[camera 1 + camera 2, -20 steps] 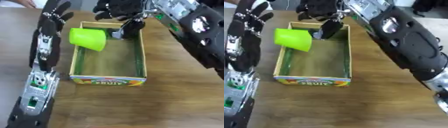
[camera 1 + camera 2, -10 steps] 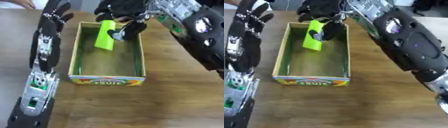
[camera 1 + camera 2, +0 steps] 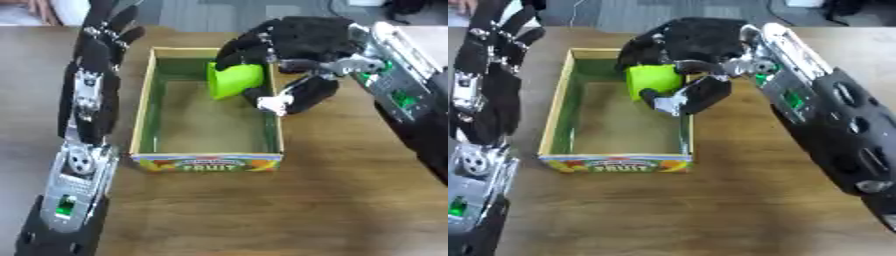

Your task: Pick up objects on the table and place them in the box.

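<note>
The right robot hand [image 3: 293, 55] comes in from the upper right and has its black fingers and thumb curled round a bright lime-green plastic cup [image 3: 234, 80], holding it tilted over the far right part of a shallow rectangular cardboard box [image 3: 145, 111]. The cup sits within the box's outline, just inside the right wall, and it cannot be told whether it touches the floor of the box. The box has tan walls, a green lining and a colourful front panel printed with the word FRUIT, and it stands on a brown wooden tabletop [image 3: 262, 210] with its long sides running away from the camera. The left robot hand [image 3: 496, 35] is at the upper left, just beside the box's left wall, its fingers spread and pointing away, holding nothing; its black and silver forearm runs down toward the lower left corner.
</note>
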Action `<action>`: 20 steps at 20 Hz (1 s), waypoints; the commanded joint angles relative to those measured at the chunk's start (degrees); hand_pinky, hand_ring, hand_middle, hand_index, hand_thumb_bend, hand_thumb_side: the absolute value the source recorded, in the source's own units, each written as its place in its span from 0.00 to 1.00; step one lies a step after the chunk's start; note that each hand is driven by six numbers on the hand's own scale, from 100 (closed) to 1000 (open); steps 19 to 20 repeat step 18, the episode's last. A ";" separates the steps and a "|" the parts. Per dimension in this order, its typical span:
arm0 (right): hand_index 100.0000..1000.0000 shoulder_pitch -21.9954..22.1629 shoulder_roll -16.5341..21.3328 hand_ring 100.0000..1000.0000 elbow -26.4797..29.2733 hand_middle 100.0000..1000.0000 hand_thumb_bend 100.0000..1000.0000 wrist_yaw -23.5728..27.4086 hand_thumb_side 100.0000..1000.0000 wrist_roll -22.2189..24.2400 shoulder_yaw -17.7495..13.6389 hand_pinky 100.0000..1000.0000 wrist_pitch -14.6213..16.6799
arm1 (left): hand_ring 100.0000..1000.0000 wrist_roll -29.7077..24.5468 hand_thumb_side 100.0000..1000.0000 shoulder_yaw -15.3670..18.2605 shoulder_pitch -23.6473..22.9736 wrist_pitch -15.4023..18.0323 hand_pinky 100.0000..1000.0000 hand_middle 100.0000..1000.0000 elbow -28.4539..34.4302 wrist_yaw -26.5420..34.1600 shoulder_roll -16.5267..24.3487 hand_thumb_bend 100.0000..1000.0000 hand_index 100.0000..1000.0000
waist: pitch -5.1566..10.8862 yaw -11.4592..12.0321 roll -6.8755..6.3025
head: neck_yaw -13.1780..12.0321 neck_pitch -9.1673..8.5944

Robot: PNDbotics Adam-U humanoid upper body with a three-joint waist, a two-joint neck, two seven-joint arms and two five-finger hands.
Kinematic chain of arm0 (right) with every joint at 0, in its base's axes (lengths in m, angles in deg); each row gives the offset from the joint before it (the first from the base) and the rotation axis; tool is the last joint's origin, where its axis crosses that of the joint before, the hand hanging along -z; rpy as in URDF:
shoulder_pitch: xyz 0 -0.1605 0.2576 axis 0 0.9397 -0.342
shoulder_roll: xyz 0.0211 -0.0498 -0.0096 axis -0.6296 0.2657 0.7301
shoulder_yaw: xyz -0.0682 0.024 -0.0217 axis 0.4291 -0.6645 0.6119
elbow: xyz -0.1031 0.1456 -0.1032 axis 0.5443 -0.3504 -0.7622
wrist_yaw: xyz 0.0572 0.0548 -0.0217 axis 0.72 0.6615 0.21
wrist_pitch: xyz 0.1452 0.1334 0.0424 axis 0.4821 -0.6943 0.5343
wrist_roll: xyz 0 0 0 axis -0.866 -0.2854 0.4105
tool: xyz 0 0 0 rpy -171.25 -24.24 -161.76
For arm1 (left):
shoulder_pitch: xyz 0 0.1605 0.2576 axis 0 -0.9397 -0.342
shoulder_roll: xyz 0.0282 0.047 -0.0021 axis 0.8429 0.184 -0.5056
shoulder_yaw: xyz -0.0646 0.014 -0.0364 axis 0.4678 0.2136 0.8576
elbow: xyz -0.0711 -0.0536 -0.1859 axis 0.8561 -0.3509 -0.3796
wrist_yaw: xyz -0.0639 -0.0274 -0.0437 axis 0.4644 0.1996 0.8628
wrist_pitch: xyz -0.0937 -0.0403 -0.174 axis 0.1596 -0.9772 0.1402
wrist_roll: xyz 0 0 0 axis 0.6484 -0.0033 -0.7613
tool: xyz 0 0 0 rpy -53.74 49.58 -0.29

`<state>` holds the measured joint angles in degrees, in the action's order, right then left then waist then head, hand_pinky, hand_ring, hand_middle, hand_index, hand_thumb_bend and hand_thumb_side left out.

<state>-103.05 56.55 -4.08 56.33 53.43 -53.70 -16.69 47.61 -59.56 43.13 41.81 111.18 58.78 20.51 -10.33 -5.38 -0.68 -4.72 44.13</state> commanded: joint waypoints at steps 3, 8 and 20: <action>0.97 9.01 -4.11 0.81 8.90 0.84 0.00 18.60 0.85 -9.10 -5.34 0.72 -6.52 | 0.93 0.32 1.00 -0.11 0.56 0.19 0.83 0.96 1.12 0.27 -0.45 0.00 1.00 | 0.37 -1.06 -1.84 | 1.16 -0.01; 0.95 16.58 -6.98 0.78 16.20 0.82 0.00 23.22 0.88 -14.59 -10.17 0.68 -7.41 | 0.93 0.31 1.00 -0.67 0.71 0.68 0.83 0.96 1.65 0.77 -0.52 0.00 1.00 | 0.37 -2.33 -4.01 | 1.56 -0.01; 0.94 25.62 -11.24 0.78 24.86 0.83 0.00 20.30 0.92 -19.56 -14.02 0.67 -6.23 | 0.93 0.96 1.00 -0.99 1.21 2.48 0.83 0.96 2.53 1.95 -0.38 0.00 1.00 | 0.44 -4.13 -5.83 | 2.96 -0.01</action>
